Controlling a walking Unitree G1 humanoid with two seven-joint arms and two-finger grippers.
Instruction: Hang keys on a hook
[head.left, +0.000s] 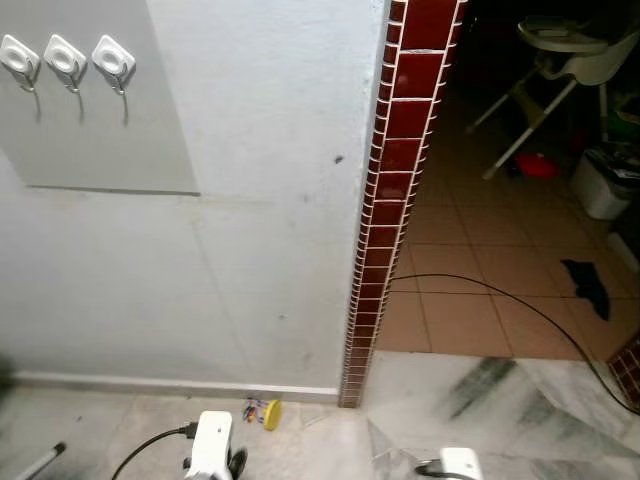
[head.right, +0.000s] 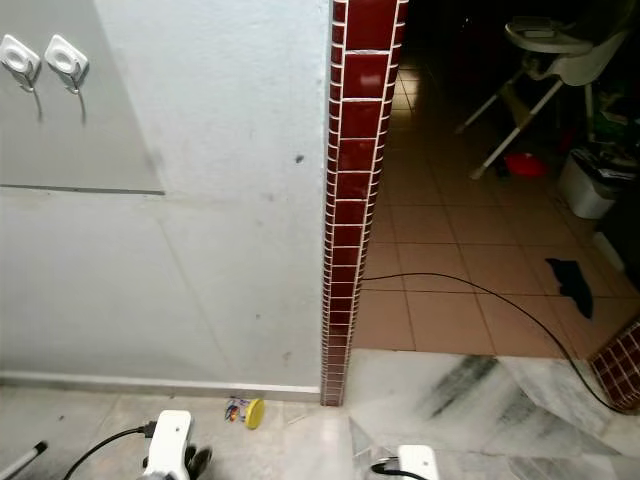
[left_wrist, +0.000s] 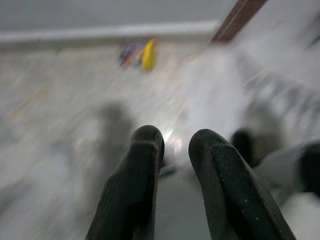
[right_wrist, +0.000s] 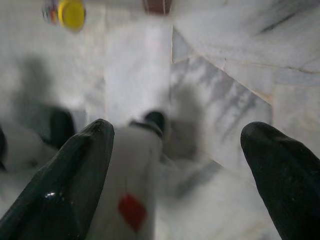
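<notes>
The keys (head.left: 264, 412), a small bunch with a round yellow tag, lie on the marble floor at the foot of the white wall. Three white square hooks (head.left: 66, 58) sit high on a grey panel at the upper left of that wall. My two arms hang low over the floor, short of the keys. In the left wrist view the left gripper (left_wrist: 175, 140) is partly open with nothing between its fingers, and the keys (left_wrist: 140, 54) lie blurred ahead of it. The right gripper (right_wrist: 177, 132) stands wide open and empty above the floor, with the yellow tag (right_wrist: 67, 12) far ahead.
A red-tiled wall edge (head.left: 385, 200) ends the wall to the right of the keys. Beyond it is a dim tiled room with a black cable (head.left: 500, 295) across the floor, a high chair (head.left: 570, 50), a white bin (head.left: 605, 185) and a dark cloth (head.left: 588, 285).
</notes>
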